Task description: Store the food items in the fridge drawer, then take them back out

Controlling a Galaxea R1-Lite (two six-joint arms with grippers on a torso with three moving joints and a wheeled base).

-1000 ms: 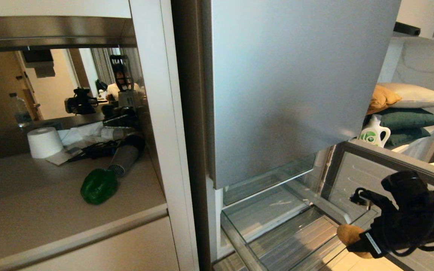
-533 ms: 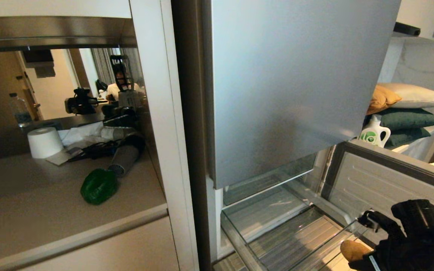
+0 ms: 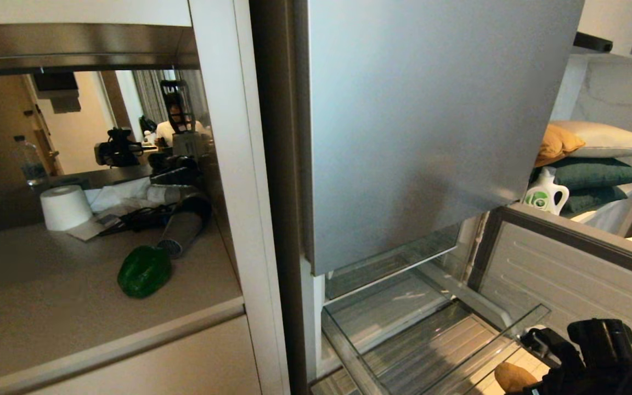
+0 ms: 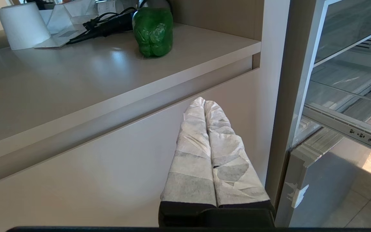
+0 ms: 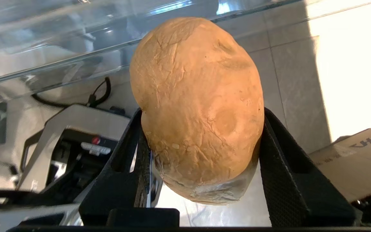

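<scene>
Just in front of the clear plastic fridge drawer [image 3: 431,340], outside its transparent front wall, the right gripper [image 5: 201,161] holds the tan bun [image 5: 196,109], its black jaws pressed on both sides. The right wrist view shows the bun's cracked, matte crust; the head view shows only one rounded end. The drawer has a ribbed base. Left of the drawer, the glossy green bell pepper [image 3: 144,271] lies on the smooth beige bench [image 3: 47,307]. The left gripper [image 4: 209,154], wrapped in white tape, has its jaws together below the bench edge.
</scene>
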